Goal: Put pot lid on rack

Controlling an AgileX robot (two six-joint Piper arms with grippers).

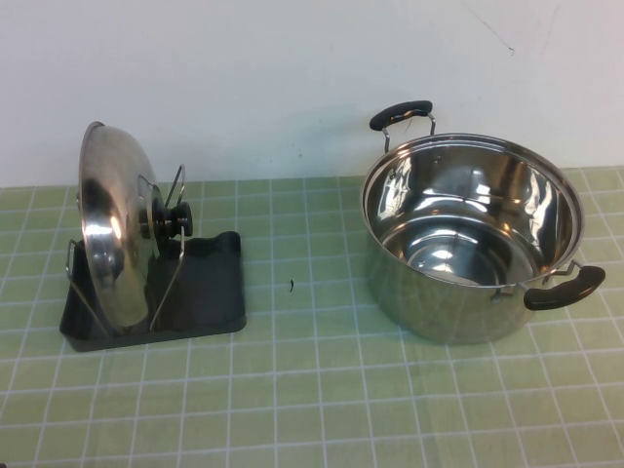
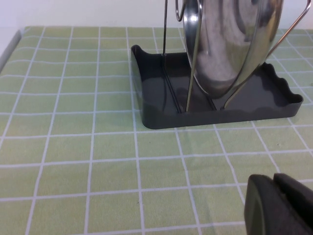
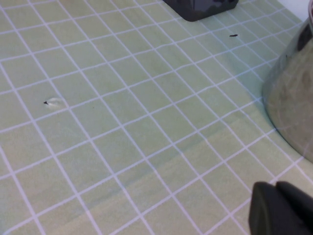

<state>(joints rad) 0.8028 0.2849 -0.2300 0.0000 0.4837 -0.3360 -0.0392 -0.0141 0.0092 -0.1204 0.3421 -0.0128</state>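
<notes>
The shiny steel pot lid (image 1: 112, 229) with its black knob (image 1: 178, 216) stands on edge between the wire loops of the black rack (image 1: 200, 307) at the table's left. In the left wrist view the lid (image 2: 230, 44) rests in the rack (image 2: 161, 105), well apart from my left gripper (image 2: 274, 183), which is shut and empty above the tiled cloth. My right gripper (image 3: 276, 188) is shut and empty, well short of the pot. Neither gripper shows in the high view.
A deep steel pot (image 1: 473, 239) with two black handles stands open at the right. The green tiled cloth (image 1: 312, 390) covers the table. A small dark speck (image 1: 292, 286) lies between rack and pot. A white wall runs behind.
</notes>
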